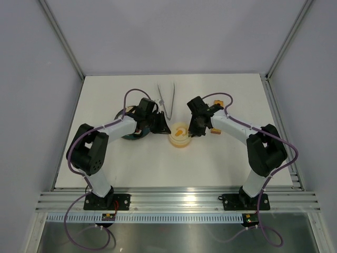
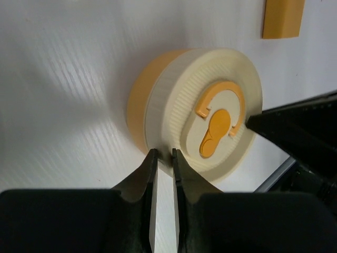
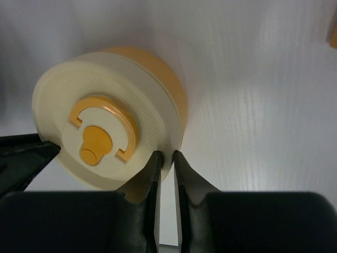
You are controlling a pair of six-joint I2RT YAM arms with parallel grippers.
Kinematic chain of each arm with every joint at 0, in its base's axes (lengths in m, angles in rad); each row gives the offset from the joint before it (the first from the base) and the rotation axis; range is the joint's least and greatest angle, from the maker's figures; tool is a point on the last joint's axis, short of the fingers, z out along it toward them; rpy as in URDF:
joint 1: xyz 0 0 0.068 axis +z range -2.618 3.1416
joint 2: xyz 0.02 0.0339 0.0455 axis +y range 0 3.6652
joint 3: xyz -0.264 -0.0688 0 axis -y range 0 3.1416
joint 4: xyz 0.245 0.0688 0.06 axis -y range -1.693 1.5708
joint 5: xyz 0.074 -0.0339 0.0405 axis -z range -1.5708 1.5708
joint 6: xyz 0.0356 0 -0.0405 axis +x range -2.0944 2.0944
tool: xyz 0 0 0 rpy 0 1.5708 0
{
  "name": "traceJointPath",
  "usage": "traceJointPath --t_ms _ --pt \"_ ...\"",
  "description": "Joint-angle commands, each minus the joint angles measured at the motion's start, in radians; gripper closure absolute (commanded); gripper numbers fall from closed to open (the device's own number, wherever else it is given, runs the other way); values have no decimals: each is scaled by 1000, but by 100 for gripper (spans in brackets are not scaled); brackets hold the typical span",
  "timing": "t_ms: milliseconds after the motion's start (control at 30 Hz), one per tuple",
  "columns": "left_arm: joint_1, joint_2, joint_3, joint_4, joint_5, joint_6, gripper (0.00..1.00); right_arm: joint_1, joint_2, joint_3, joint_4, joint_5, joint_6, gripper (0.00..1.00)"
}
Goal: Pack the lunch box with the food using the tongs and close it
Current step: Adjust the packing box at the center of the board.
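Observation:
The lunch box [image 1: 179, 136] stands mid-table, an orange-yellow round tub with its cream lid [image 2: 210, 110] on top; the lid carries an orange tab. My left gripper [image 2: 164, 154] is shut on the lid's rim from the left side. On the opposite side, my right gripper [image 3: 167, 154] is shut on the rim of the lid [image 3: 100, 132]. In the top view the left gripper [image 1: 164, 128] and right gripper [image 1: 194, 129] flank the box. The silvery tongs [image 1: 166, 100] lie on the table behind it, untouched. The food is partly in view.
A dark round plate [image 1: 126, 134] lies partly under my left arm. An orange rectangular block [image 1: 215, 133] rests by my right wrist, and the block [image 2: 283, 18] shows past the box in the left wrist view. Metal frame posts line the table's sides.

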Motion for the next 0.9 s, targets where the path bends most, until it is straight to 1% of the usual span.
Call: traceJointPath --t_ms 0,167,300,333,367,400,433,467,533,567,633,767,833,867 --pt "-25 -66 -75 -5 29 -7 91 -33 45 40 -25 32 -86 87" --pt "-73 -117 -150 21 38 -44 89 -43 138 185 -80 67 -166 87" --pt "-77 -140 -151 12 49 -50 88 -51 178 240 -111 90 -194 84" --pt "-79 -148 -148 7 55 -50 84 -57 184 252 -111 96 -201 75" --pt "-80 -154 -144 6 75 -50 79 -60 187 258 -109 98 -204 71" --pt "-86 -165 -140 -3 81 -52 71 -69 192 264 -112 98 -207 68" --pt "-89 -174 -137 -10 86 -52 64 -73 192 272 -118 96 -212 62" --pt "-93 -180 -134 -16 87 -50 56 -71 192 299 -137 101 -210 60" --pt "-94 -207 -123 -43 78 -43 47 -73 151 307 -172 99 -204 54" --pt "-93 -218 -117 -56 54 -30 36 -73 126 289 -163 96 -200 48" --pt "-93 -238 -89 -94 17 -17 34 -73 56 254 -155 96 -191 44" --pt "-90 -260 -42 -140 -43 17 35 -73 -18 209 -164 95 -180 44" --pt "-82 -260 -25 -143 -72 25 42 -70 -43 171 -158 64 -166 44" --pt "-65 -255 -19 -137 -74 29 49 -63 -50 155 -146 53 -161 44"
